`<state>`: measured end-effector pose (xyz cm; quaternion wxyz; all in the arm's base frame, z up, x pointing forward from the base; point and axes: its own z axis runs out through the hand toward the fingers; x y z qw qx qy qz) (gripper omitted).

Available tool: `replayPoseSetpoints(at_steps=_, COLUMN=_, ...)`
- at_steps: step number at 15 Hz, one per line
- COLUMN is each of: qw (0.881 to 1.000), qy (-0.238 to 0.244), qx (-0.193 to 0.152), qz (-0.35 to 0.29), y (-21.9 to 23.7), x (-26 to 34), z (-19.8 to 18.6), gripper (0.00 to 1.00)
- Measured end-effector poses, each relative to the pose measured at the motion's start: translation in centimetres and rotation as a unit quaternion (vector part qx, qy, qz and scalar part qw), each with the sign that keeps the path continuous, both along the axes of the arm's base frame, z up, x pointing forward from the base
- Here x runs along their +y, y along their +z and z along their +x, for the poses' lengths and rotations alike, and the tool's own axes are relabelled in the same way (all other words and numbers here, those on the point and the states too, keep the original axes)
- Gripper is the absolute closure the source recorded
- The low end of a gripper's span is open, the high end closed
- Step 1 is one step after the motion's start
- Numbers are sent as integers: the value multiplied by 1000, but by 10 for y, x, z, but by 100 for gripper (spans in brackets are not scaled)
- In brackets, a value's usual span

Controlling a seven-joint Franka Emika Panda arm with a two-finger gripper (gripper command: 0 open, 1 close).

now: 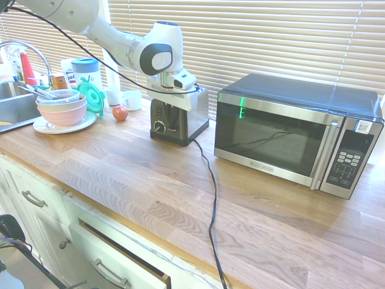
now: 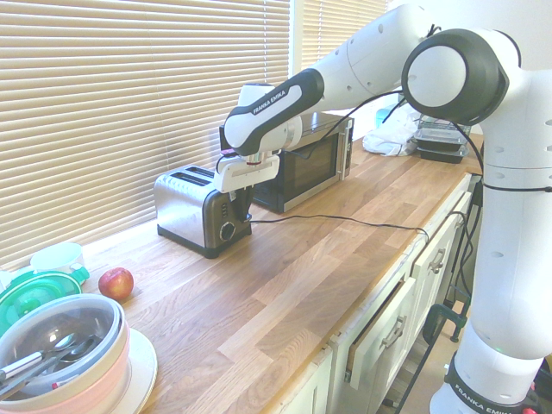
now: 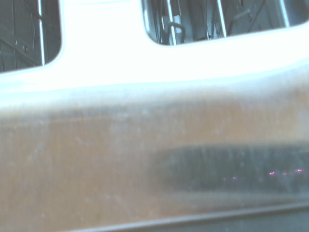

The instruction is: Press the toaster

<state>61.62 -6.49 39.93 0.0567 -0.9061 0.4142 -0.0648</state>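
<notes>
Toaster [image 1: 180,117] near back of wooden surface [image 1: 180,192], in front of window blinds, just left of microwave [image 1: 295,135] in first exterior view; black front panel with knob [image 1: 159,126] faces the surface's front edge, steel body runs back toward the blinds, so long axis goes front to back. Tool [image 1: 171,103] directly above and against the black front end, pointing straight down, fingers shut and holding nothing, set on the lever side of the panel; exact contact with the lever hidden by the wrist housing, cannot tell if touching. In second exterior view, tool [image 2: 242,191] sits just over the front face of toaster [image 2: 197,207], slots visible behind it and clear. Wrist view blurred: only bright steel top and two slot openings of toaster [image 3: 145,63]. Coming move judged as a straight downward push along the front panel; target lies below the tool, no sideways travel needed. Room: open surface in front, small gap to the microwave side; apple [image 1: 120,112] and mug [image 1: 132,99] near on the sink side, stacked bowls [image 1: 62,108] further off, none in the path. Black cord [image 1: 212,198] trails from toaster toward the front edge, clear of a vertical press. Risk judged: slipping off the lever, or toaster sliding, being light.
</notes>
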Motion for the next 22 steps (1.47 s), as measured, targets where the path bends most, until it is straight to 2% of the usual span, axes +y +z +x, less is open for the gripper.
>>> replayPoseSetpoints(at_steps=15, qw=1000, qy=-4, qx=-7, qz=5, y=6, x=-19, z=-3, gripper=100)
replayPoseSetpoints(at_steps=19, qw=999, qy=-8, qx=-37, qz=0, y=34, x=-32, z=-15, gripper=100)
replayPoseSetpoints(at_steps=22, qw=998, qy=-12, qx=-59, qz=0, y=56, x=-33, z=-49, gripper=100)
